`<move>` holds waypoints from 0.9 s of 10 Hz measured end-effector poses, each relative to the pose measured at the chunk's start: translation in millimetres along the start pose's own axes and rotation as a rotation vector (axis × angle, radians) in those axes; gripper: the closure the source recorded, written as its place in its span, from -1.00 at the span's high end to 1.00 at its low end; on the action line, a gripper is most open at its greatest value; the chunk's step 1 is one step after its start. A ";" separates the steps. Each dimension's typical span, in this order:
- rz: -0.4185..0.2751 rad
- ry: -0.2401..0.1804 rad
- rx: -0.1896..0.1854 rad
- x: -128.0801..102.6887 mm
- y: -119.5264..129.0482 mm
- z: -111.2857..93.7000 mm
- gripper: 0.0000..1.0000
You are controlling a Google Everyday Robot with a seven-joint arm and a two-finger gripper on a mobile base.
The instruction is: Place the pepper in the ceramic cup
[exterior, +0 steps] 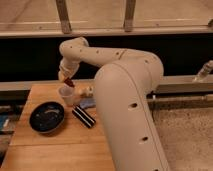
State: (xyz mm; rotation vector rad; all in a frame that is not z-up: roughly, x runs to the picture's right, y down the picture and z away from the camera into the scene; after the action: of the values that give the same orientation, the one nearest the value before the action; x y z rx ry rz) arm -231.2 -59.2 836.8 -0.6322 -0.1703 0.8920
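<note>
White arm (107, 57) elbow-bent downward, pincer (66, 80) clamped on pepper (70, 83), just above ceramic cup (66, 96)

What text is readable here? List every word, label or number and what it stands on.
None: no text can be read anywhere.
Striped bar: white stripes only, no letters.
Pincer, over the cup, shut on the pepper: no marking readable.

I can read no text or label anywhere; my gripper (66, 79), clamped on the pepper (69, 83), hangs just above the cup (65, 96).
</note>
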 end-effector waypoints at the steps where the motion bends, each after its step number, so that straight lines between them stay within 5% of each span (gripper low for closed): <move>1: 0.000 0.006 -0.011 1.6 1.8 5.4 -1.00; 9: -0.016 0.015 -0.023 4.4 9.2 17.1 -1.00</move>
State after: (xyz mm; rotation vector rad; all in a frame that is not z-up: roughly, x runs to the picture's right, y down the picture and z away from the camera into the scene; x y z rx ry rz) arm -241.3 -44.0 844.8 -0.6576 -0.1719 0.8705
